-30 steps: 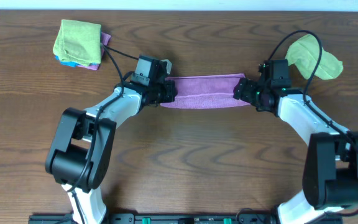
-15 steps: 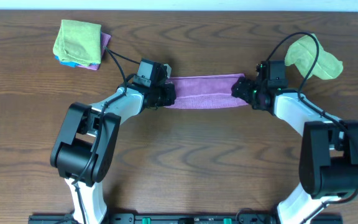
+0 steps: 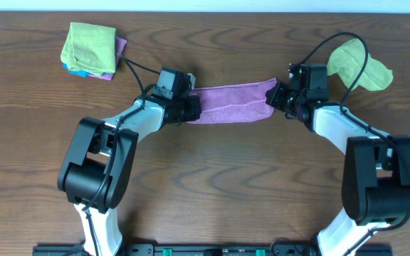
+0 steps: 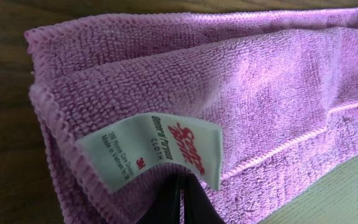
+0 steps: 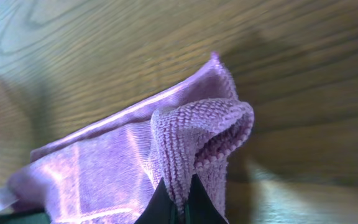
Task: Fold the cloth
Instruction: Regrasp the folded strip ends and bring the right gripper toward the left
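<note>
A purple cloth (image 3: 232,104) lies folded into a long strip across the middle of the wooden table, stretched between my two grippers. My left gripper (image 3: 191,108) is shut on the cloth's left end; in the left wrist view the cloth (image 4: 229,93) fills the frame, its white label (image 4: 157,149) just above the closed fingertips (image 4: 173,202). My right gripper (image 3: 276,96) is shut on the right end, which is lifted slightly. In the right wrist view a bunched corner of the cloth (image 5: 197,137) is pinched between the fingertips (image 5: 160,205).
A stack of folded cloths, green on top (image 3: 89,47), sits at the back left. A crumpled light-green cloth (image 3: 360,65) lies at the back right, close behind my right arm. Black cables loop over both wrists.
My right gripper has closed on the cloth's right end and drawn it slightly back and inward. The left gripper has kept its grip and barely moved.
</note>
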You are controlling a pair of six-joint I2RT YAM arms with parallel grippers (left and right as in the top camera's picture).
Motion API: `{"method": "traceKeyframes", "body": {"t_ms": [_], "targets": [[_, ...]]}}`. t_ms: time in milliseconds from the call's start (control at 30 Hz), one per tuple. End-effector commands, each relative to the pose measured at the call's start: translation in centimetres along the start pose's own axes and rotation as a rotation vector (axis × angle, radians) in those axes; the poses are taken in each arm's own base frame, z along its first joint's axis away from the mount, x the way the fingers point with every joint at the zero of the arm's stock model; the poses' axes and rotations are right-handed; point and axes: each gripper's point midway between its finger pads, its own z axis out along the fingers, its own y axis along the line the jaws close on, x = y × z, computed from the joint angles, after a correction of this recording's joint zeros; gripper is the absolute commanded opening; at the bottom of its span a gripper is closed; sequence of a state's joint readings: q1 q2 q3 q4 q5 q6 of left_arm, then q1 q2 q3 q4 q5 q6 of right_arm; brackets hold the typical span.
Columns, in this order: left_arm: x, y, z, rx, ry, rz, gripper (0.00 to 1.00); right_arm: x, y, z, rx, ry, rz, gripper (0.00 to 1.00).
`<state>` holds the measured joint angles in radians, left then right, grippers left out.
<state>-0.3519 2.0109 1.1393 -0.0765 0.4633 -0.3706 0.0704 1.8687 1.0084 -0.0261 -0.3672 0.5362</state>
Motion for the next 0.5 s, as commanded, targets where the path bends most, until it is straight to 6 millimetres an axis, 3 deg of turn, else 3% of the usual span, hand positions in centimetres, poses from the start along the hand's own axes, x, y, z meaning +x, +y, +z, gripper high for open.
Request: {"method": "traceKeyframes", "body": {"t_ms": [0, 233, 467], "targets": [[0.4, 0.7, 0.4, -0.032, 0.010, -0.019, 0.06, 0.0, 3.7, -1.5, -0.099, 0.005, -0.053, 0.01], [0.5, 0.8, 0.4, -0.035, 0.017, -0.022, 0.06, 0.5, 9.5, -3.4, -0.184, -0.042, -0.162, 0.01], [0.5, 0.8, 0.4, -0.035, 0.017, -0.022, 0.06, 3.5, 14.4, -2.4, -0.218, -0.058, -0.250, 0.01]]}}
